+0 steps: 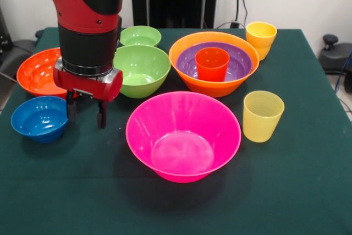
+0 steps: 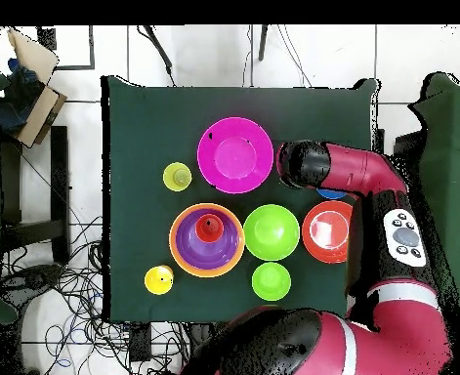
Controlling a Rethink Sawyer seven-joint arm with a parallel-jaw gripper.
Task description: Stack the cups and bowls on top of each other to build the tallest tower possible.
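The tower is a large orange bowl (image 1: 214, 83) (image 2: 178, 256) holding the shallow purple bowl (image 1: 239, 65) (image 2: 222, 252) with a red-orange cup (image 1: 212, 63) (image 2: 208, 229) upright inside. In front of it stands the large pink bowl (image 1: 183, 136) (image 2: 235, 154). My gripper (image 1: 86, 122) hangs open and empty just beside the small blue bowl (image 1: 39, 116), between it and the pink bowl. Behind are the red-orange bowl (image 1: 36, 72) (image 2: 326, 230), the medium green bowl (image 1: 142, 70) (image 2: 271, 232) and the small green bowl (image 1: 140, 36) (image 2: 271, 281). Separate stand a yellow cup (image 1: 261, 38) (image 2: 158, 280) and a paler yellow cup (image 1: 263, 115) (image 2: 177, 177).
Everything stands on a dark green table (image 1: 297, 191). From overhead, the arm (image 2: 355, 176) covers the gripper and most of the blue bowl. Cables and chairs lie off the table's edges.
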